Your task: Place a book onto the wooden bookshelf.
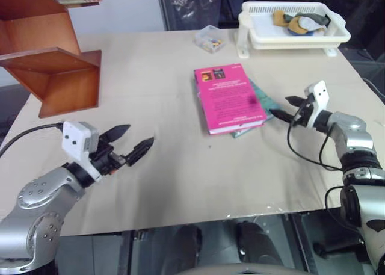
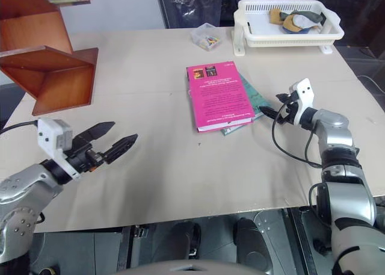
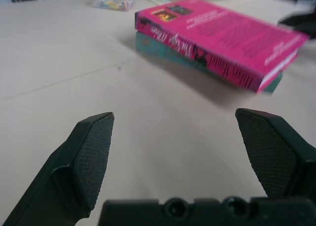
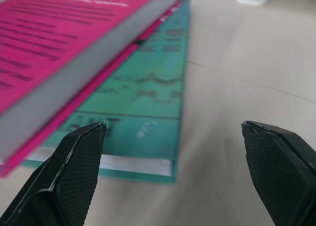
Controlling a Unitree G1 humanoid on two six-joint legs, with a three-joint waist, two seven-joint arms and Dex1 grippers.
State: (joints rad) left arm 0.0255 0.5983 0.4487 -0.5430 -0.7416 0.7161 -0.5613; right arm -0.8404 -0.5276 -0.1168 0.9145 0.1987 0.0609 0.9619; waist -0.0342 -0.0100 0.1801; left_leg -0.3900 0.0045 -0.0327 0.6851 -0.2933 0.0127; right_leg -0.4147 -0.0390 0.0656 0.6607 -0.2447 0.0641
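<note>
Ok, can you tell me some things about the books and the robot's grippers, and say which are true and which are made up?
1. The pink book lies on top of a green book. True.
2. The left gripper holds the pink book. False: it is open, apart from it.
3. The right gripper is open beside the books. True.
4. The pink book is on the shelf. False: it lies on the table.

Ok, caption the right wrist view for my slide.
Open right gripper faces the pink book stacked on a teal book.

Pink book (image 1: 228, 98) flat atop teal book (image 1: 260, 100)
</note>
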